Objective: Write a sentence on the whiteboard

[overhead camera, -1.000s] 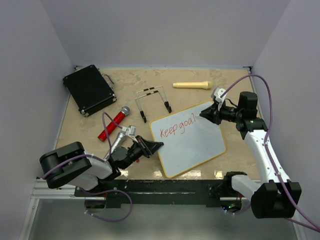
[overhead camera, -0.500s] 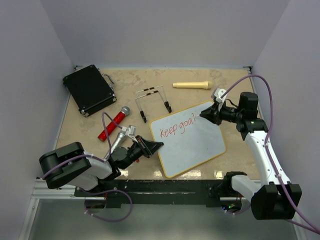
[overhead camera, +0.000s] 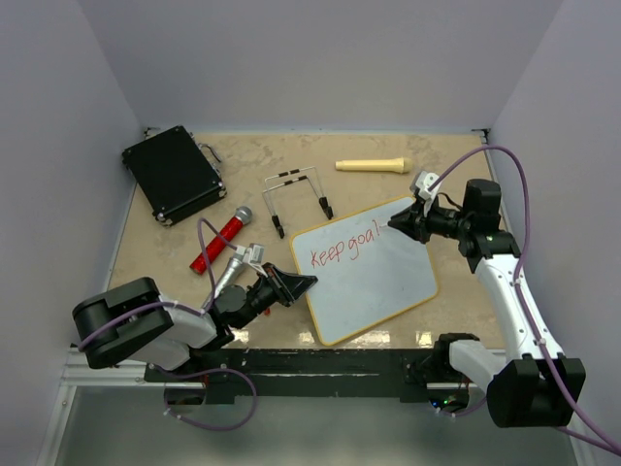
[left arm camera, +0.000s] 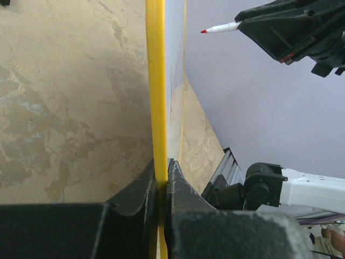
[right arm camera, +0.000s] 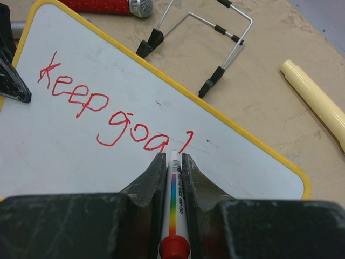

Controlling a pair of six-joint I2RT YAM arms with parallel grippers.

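Found the whiteboard (overhead camera: 374,282) held up tilted and skewed over the tan table (overhead camera: 252,155), right of centre and toward the near edge, with the left gripper (overhead camera: 309,282) pinched on its yellow-framed left edge. Read the sentence (right arm camera: 102,113) only as far as "Keep goal" in red, slanting across the board's upper left part. Saw the right gripper (right arm camera: 172,159) clamped on a white marker (right arm camera: 173,189), tip near the last stroke, with a wire stand (overhead camera: 296,199), a red microphone (overhead camera: 219,241) and a black case (overhead camera: 173,173) lying farther left.
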